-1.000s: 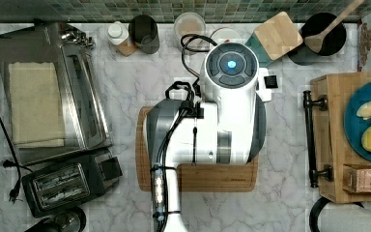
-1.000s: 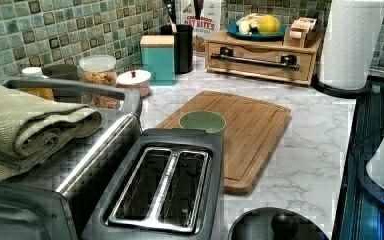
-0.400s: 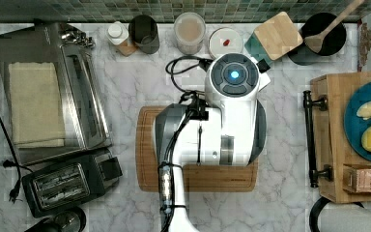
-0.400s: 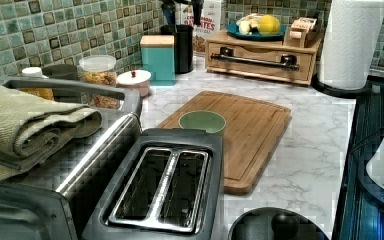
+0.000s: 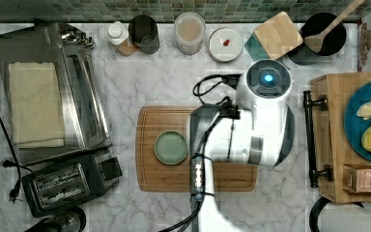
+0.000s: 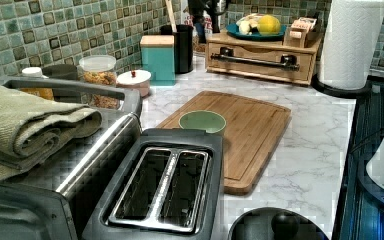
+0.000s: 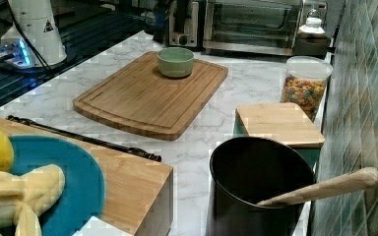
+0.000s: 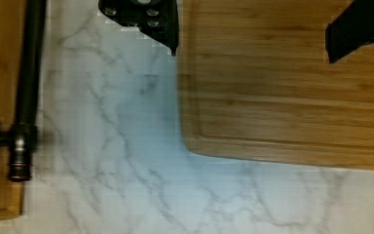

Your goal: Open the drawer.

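The drawer point(image 5: 326, 137) is a light-wood box at the top view's right edge, with a long black bar handle point(image 5: 311, 140) across its front. In the left view the drawer point(image 6: 260, 61) sits flush in its case, and its handle point(image 6: 254, 59) shows there too. My white arm point(image 5: 263, 121) hangs over the right end of the cutting board, a short way left of the handle in the top view. In the wrist view my gripper point(image 8: 253, 22) is open, one black finger point(image 8: 148, 19) over marble and the other over the board, with nothing between them. The handle point(image 8: 27, 83) lies off to the side.
A bamboo cutting board point(image 5: 169, 179) with a green bowl point(image 5: 171, 147) lies mid-counter. A blue plate of fruit point(image 5: 367, 121) sits on top of the drawer case. A toaster point(image 5: 70, 181), a toaster oven point(image 5: 48, 96), jars, a utensil pot point(image 5: 319, 38) and a paper towel roll point(image 6: 352, 42) ring the counter.
My arm has swung to the top view's right, towards the drawer handle, and has uncovered the green bowl. The drawer has not moved.
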`<action>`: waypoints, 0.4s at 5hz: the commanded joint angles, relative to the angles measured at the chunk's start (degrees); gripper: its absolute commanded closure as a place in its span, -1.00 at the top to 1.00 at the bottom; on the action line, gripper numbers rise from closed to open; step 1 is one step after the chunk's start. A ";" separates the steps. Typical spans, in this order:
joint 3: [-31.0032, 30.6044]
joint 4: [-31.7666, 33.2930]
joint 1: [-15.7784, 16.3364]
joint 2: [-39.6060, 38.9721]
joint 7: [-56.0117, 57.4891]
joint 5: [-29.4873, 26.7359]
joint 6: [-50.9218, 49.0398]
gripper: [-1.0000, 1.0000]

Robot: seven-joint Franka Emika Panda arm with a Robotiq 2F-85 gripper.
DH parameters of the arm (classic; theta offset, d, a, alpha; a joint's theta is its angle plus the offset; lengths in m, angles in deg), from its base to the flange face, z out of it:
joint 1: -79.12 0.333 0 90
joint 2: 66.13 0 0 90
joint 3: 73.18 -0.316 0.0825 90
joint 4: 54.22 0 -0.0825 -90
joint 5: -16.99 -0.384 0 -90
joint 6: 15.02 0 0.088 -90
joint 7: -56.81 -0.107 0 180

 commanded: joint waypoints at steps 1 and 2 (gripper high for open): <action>6.64 2.48 -8.44 0.56 8.91 2.66 12.57 1.00; 6.66 4.55 -9.93 0.19 10.38 4.69 16.47 1.00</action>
